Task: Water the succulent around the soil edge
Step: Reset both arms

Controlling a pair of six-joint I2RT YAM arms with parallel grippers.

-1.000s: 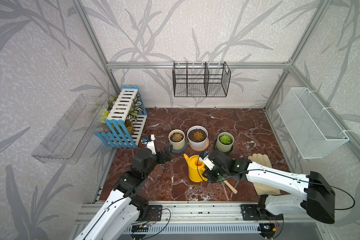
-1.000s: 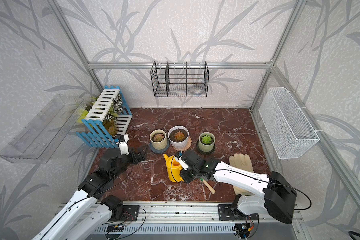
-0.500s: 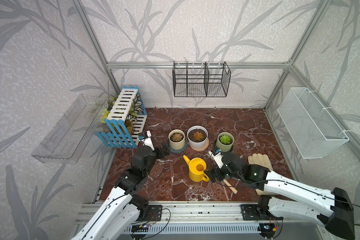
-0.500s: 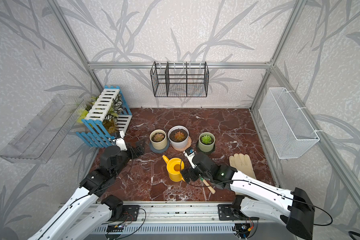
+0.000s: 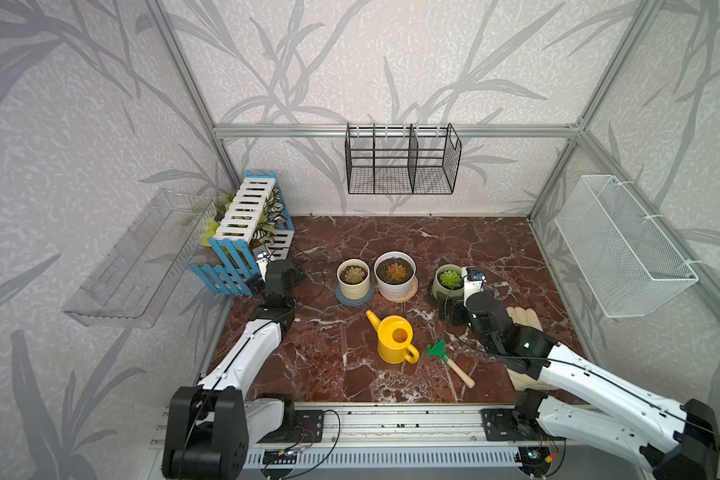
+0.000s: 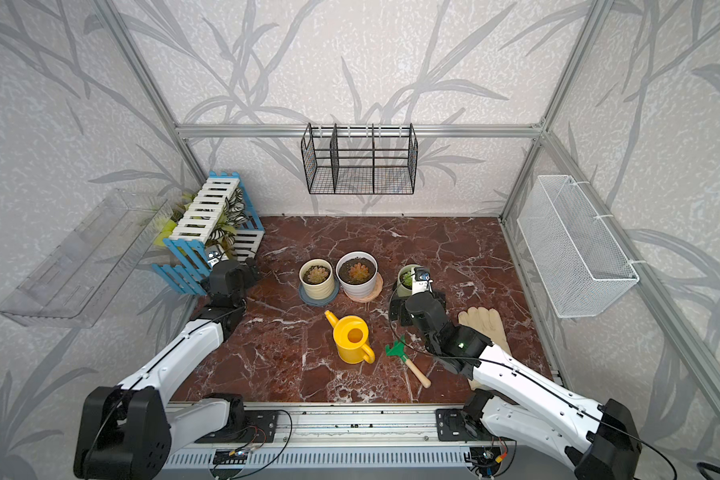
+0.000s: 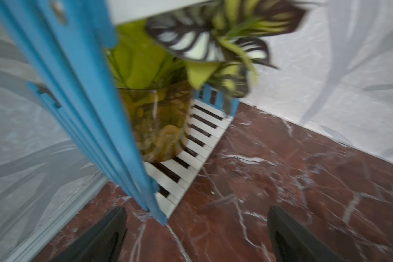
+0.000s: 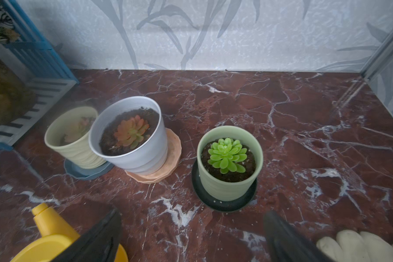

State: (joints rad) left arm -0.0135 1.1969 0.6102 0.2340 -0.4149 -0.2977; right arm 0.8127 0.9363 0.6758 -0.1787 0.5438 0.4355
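Observation:
The succulent (image 8: 227,155), a bright green rosette, sits in a pale sage pot (image 8: 227,186) on a dark saucer, at right of the row of pots in both top views (image 5: 449,277) (image 6: 407,279). The soil edge (image 8: 251,164) is a dark ring inside the rim. My right gripper (image 8: 192,215) hovers open just in front of this pot, with nothing between its fingers (image 5: 454,309). A yellow watering can (image 5: 395,338) (image 8: 45,240) stands upright on the floor, free of both grippers. My left gripper (image 7: 196,213) is open and empty beside the blue fence planter (image 7: 82,95).
A white pot with an orange rosette (image 5: 394,270) and a cream pot (image 5: 353,276) stand left of the succulent. A green hand rake (image 5: 447,359) lies right of the can. Pale gloves (image 5: 524,318) lie under the right arm. Wire baskets (image 5: 402,160) hang on the walls.
My right gripper opened, let go of the watering can and moved right and back toward the green succulent's pot. The left gripper shifted slightly toward the blue fence.

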